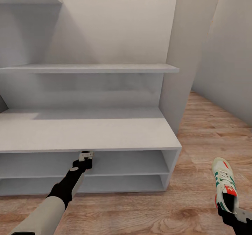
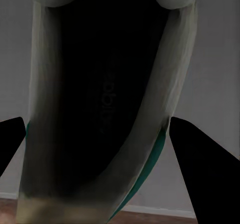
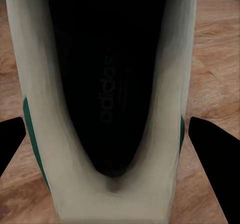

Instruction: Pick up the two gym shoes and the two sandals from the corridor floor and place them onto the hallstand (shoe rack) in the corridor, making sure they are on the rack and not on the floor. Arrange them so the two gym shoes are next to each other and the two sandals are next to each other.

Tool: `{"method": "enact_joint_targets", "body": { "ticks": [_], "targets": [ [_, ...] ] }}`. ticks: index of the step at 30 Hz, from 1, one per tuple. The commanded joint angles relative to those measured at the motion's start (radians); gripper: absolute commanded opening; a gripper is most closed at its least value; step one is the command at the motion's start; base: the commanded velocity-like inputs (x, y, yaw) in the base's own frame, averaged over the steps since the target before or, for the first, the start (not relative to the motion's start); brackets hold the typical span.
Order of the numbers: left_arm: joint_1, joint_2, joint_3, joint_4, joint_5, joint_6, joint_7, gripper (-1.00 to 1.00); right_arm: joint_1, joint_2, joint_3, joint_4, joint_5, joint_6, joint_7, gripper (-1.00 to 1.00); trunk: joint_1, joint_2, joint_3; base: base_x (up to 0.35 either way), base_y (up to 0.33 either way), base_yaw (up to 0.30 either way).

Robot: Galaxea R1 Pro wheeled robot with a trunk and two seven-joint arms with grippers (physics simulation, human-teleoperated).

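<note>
"adidas" insole print [image 3: 107, 91] — both sneakers

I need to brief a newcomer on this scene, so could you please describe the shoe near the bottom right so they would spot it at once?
Start at the grey-white hallstand, then look right across the wood floor. Near the lower right corner, a gym shoe sits in the right end effector, toe pointing away. It is white with green stripes and a red-orange tongue.

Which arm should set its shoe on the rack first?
Left. The left gripper already holds its gym shoe at the hallstand, at the upper shelf slot. The right gripper holds the other shoe over the floor.
</note>
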Motion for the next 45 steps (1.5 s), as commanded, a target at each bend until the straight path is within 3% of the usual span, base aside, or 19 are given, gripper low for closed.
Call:
{"method": "enact_joint_targets", "body": {
  "ticks": [1, 33, 34, 45],
  "targets": [
    [0.0, 0.0, -0.001, -0.002, 0.005, 0.005, 0.004, -1.0, 0.0, -0.001, 0.002, 0.001, -0.01, -0.004, -0.001, -1.0, 0.0, 0.0, -0.001, 0.047, 0.0, 0.0],
    [0.0, 0.001, -0.001, 0.028, 0.004, 0.004, 0.003, -1.0, 0.0, -0.001, 0.002, 0.001, -0.011, -0.004, -0.001, -1.0, 0.0, 0.0, -0.001, 0.002, 0.0, 0.0],
    [0.0, 0.001, -0.001, 0.028, 0.003, 0.004, 0.004, 1.0, 0.0, 0.0, 0.002, 0.001, -0.011, -0.004, -0.001, -1.0, 0.0, 0.0, -0.001, 0.0, 0.0, 0.0],
    [0.001, 0.002, -0.001, 0.027, 0.005, 0.002, 0.004, 1.0, 0.0, 0.0, 0.002, 0.001, -0.011, -0.004, -0.001, -1.0, 0.0, 0.0, -0.001, 0.0, 0.0, 0.0]
  ]
}}
